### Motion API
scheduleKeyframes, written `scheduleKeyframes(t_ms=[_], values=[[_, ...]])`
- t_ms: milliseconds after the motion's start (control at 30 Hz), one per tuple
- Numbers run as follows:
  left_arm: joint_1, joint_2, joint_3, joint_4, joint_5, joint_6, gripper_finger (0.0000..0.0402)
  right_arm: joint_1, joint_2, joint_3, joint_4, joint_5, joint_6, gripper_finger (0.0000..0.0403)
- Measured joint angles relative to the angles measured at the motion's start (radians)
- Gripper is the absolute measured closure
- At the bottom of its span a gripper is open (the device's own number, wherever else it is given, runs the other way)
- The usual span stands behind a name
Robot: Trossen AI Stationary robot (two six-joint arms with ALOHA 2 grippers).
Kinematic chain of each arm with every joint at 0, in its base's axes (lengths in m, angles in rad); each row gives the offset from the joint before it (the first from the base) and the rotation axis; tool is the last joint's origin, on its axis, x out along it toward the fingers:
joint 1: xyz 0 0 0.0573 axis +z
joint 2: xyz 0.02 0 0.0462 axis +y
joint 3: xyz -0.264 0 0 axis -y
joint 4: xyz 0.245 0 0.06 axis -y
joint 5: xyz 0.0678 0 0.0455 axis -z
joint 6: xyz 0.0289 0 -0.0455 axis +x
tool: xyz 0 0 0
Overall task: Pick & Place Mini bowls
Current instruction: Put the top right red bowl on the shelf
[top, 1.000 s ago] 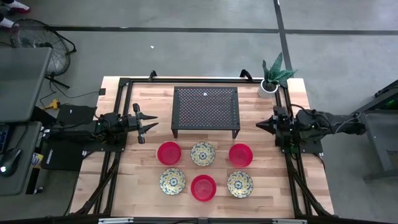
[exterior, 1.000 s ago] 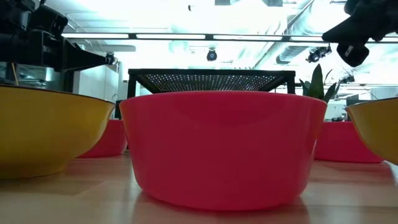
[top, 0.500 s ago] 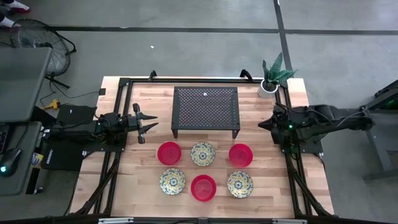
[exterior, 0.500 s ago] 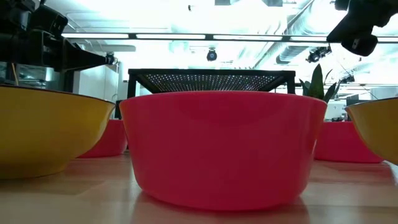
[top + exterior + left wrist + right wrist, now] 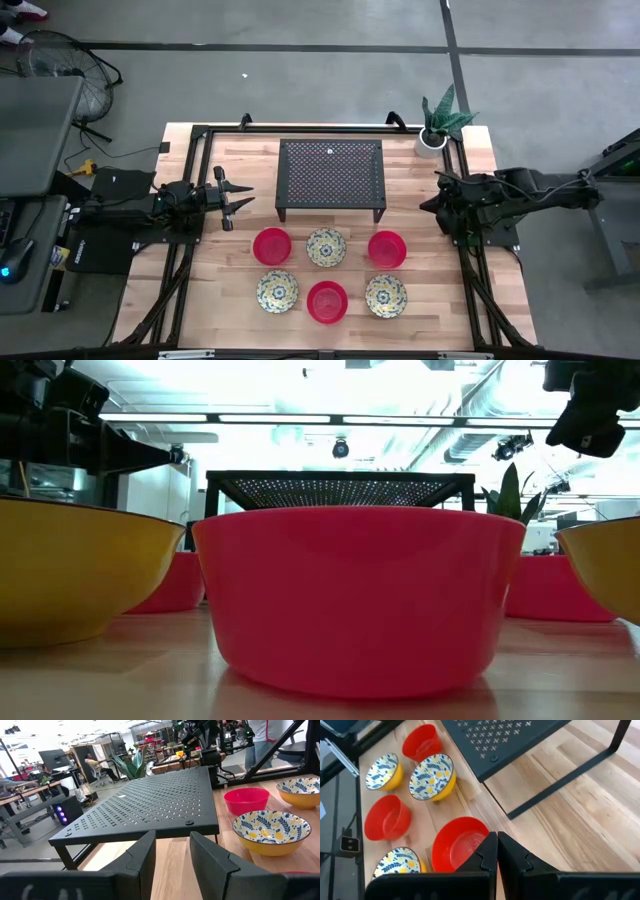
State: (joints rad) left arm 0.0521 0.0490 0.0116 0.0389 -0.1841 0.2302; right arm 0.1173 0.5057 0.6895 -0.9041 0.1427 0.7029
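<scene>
Red and patterned bowls sit in two rows of three on the wooden table (image 5: pixel 420 310), in front of the black perforated rack (image 5: pixel 330 175). The back row runs red bowl (image 5: pixel 271 246), floral bowl (image 5: pixel 326 247), red bowl (image 5: pixel 387 249); the front row runs floral bowl (image 5: pixel 277 291), red bowl (image 5: pixel 327 302), floral bowl (image 5: pixel 385 295) (so the colours alternate like a checkerboard). None of them touch, and none is held. The left gripper (image 5: pixel 238 198) hangs over the table's left side, beside the rack's left end and behind the back-left red bowl, its fingers (image 5: pixel 145 855) spread apart with nothing between them. The right gripper (image 5: pixel 430 201) hovers at the table's right edge, beside the rack's right end and behind the back-right red bowl, its fingers (image 5: pixel 487 851) pressed together on nothing. A white pot with a spiky green plant (image 5: pixel 440 122) stands at the table's back right corner, behind the right arm.
</scene>
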Motion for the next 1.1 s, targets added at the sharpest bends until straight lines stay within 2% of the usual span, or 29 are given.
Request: scheduleKeyframes(t_ms=[467,667,867,1100], values=[[0.000,0.000,0.000,0.000,0.000,0.000,0.0284,0.000,0.073,0.000,-0.043,-0.049,0.003,0.0395],[0.000,0.000,0.000,0.000,0.000,0.000,0.0284,0.000,0.111,0.000,-0.065,-0.063,0.084,0.0335],[0.000,0.000,0.000,0.000,0.000,0.000,0.0284,-0.032,0.223,0.000,-0.073,-0.098,0.163,0.0267],[0.000,0.000,0.000,0.000,0.000,0.000,0.0284,-0.053,0.414,0.000,-0.062,-0.144,0.309,0.0238]])
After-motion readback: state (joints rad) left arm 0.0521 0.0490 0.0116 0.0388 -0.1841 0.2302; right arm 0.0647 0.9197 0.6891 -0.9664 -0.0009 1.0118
